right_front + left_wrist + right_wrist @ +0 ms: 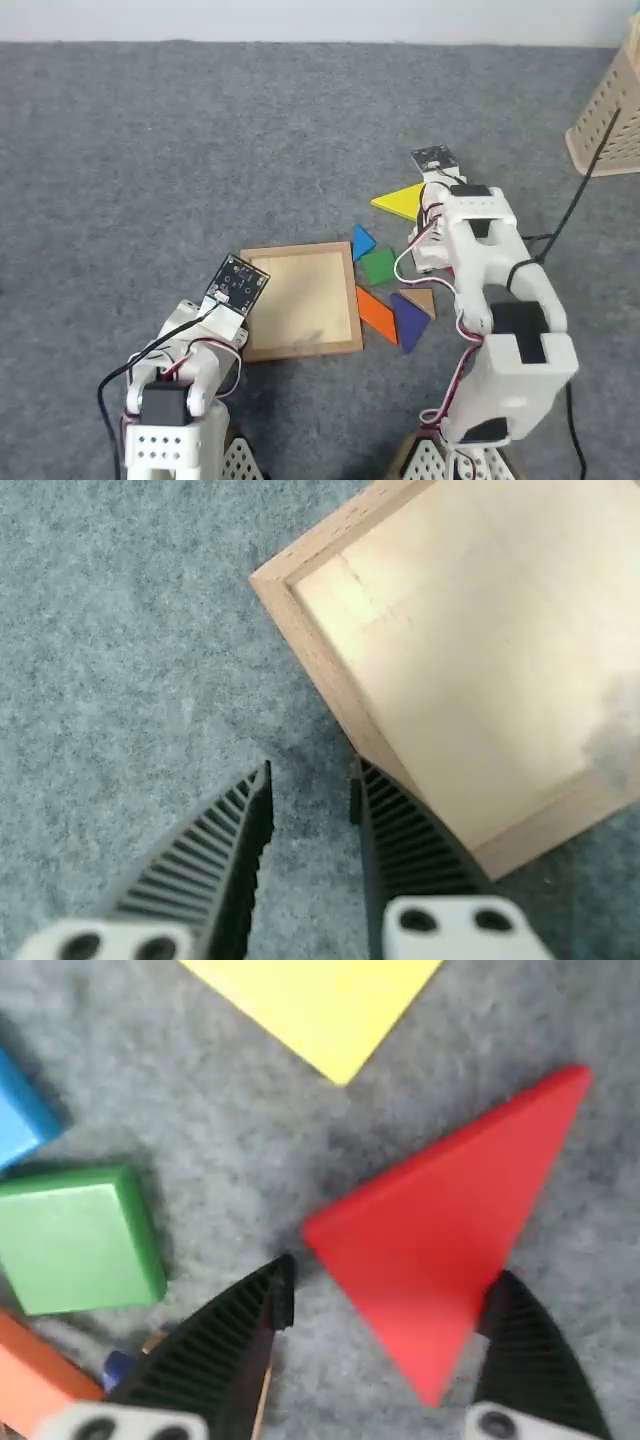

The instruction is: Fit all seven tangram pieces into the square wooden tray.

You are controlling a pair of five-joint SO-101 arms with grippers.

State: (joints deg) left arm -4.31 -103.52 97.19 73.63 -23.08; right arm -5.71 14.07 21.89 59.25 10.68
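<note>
Red triangle straddled by wide-spread right hand, left hand slightly parted, empty, beside wooden tray corner.

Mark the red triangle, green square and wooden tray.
red triangle [440,1240], right wrist view, centre of top face.
green square [70,1235], right wrist view, centre of top face.
wooden tray [308,650], left wrist view, on its rim.

Seven tangram pieces, one wooden tray, two claws

We see a smooth, matt wooden tray, rough, fuzzy grey cloth over the worktop, and a smooth, matt red triangle.
</note>
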